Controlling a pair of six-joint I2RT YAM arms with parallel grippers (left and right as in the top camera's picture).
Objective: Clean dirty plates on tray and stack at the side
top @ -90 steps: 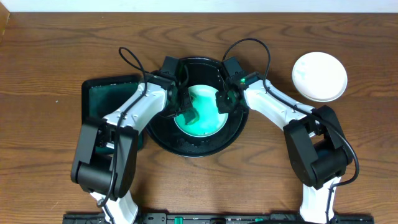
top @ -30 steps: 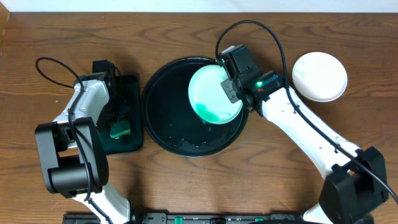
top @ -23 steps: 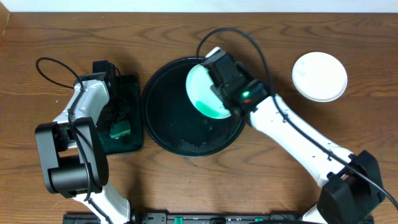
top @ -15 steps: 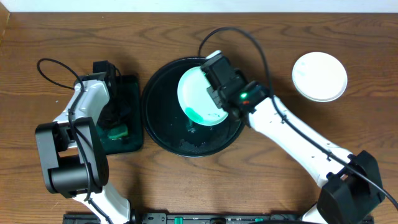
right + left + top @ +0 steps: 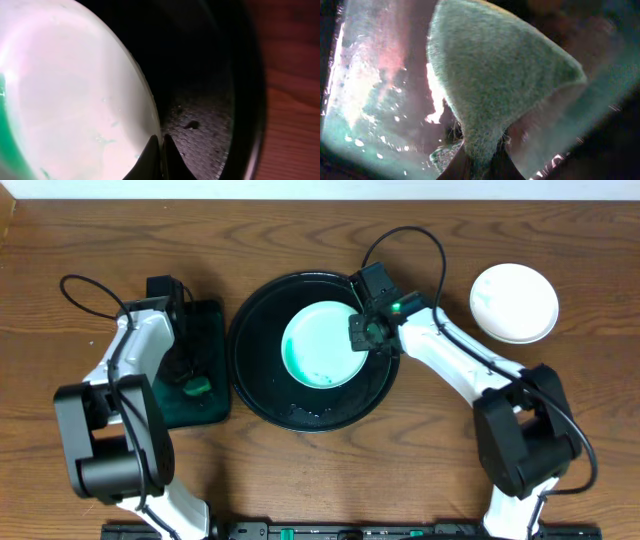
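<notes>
The right gripper (image 5: 360, 332) pinches the centre plate (image 5: 315, 345) by its rim, probably to steady it; the left gripper (image 5: 192, 383), far left, clamps the sponge (image 5: 500, 85).

One camera hangs high above the brown wooden table (image 5: 420, 480), looks straight down and fits both arms in

The left wrist camera sits just behind the left gripper (image 5: 477, 167) and looks out along its fingers. It is very close: the fuzzy green sponge (image 5: 495, 75) ahead of the fingertips fills its picture. The high camera sees this sponge too, small, at that hand's tip

The right wrist camera sits behind the right gripper (image 5: 161, 150), also very close. Ahead of its fingers are the rim of the round pale teal plate (image 5: 75, 100) and the big round glossy black tray (image 5: 245, 100), both seen whole from high up
</notes>
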